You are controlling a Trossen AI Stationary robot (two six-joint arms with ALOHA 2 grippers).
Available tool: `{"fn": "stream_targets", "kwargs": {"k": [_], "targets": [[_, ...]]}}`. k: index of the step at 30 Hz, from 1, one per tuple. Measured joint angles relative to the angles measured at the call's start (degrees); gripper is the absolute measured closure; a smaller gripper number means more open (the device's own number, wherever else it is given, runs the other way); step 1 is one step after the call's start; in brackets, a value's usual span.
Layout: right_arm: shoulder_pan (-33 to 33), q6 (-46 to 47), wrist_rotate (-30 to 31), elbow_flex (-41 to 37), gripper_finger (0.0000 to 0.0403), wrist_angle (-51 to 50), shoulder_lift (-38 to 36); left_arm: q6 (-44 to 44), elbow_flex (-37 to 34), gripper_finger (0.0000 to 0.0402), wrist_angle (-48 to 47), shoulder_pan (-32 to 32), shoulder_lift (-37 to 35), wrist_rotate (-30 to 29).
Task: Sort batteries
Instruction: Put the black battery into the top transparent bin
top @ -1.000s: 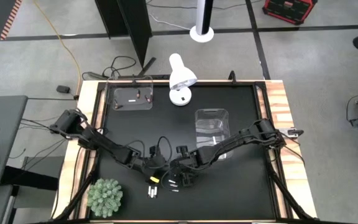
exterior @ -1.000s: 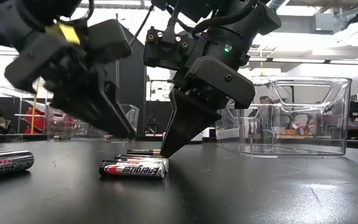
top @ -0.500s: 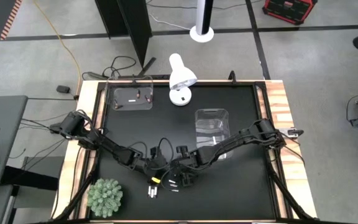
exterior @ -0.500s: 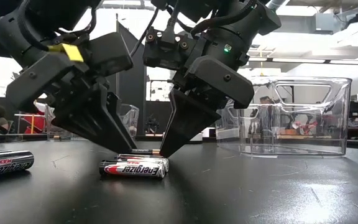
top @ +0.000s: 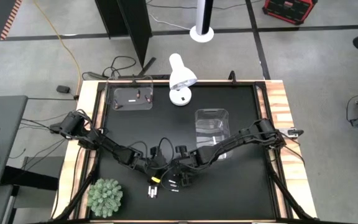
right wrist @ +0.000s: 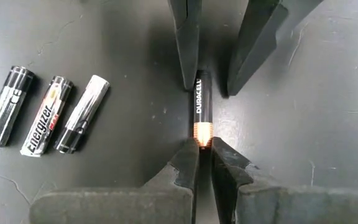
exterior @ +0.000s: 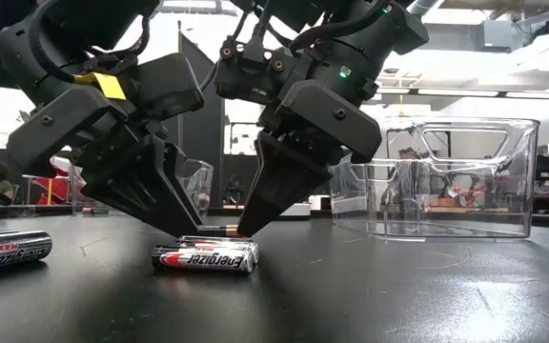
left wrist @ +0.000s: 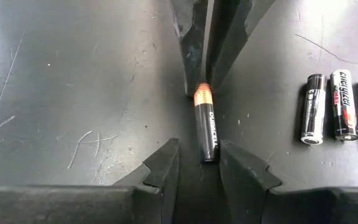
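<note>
Step in hand: both arms meet over one dark copper-banded battery [right wrist: 200, 111] lying flat on the desk [top: 229, 186], near the front middle. Looks like a handover or a contested pick.

Right gripper [right wrist: 202, 144]: fingers nearly closed, pinching the copper end; it seems to have hold, though the battery is not lifted. Left gripper [left wrist: 198, 158]: fingers parted wider than the battery, straddling its dark end without clear contact.

Three more batteries [right wrist: 43, 116] lie side by side just beside this one, apart from it; at least two more sit off together at the low view's edge.

Next move, by my reading: one gripper must yield. If the right lifts, the left should stay open and back off, or the battery twists loose.

Desk: black, scuffed, wood-edged. Two clear bins, one [top: 132, 98] at the back left, one [top: 211, 127] mid-right. A white lamp [top: 181, 78] and a green plant [top: 105, 196] stand on it.

Room: grey floor, cables, bright shop space behind.
</note>
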Motion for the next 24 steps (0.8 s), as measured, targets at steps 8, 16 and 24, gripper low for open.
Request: {"fn": "stream_targets", "kwargs": {"k": [8, 16, 24], "targets": [[-0.3, 0.5, 0.0, 0.0, 0.0355, 1.0, 0.0, 0.2, 0.0, 0.0310, -0.1, 0.0, 0.0, 0.2], [-0.2, 0.5, 0.0, 0.0, 0.0355, 1.4, 0.0, 1.2, 0.0, 0.0372, 0.1, 0.6, 0.0, 0.4], [-0.2, 0.5, 0.0, 0.0, 0.0355, 1.5, 0.0, 2.5, 0.0, 0.0374, 0.4, 0.6, 0.0, 0.8]]}}
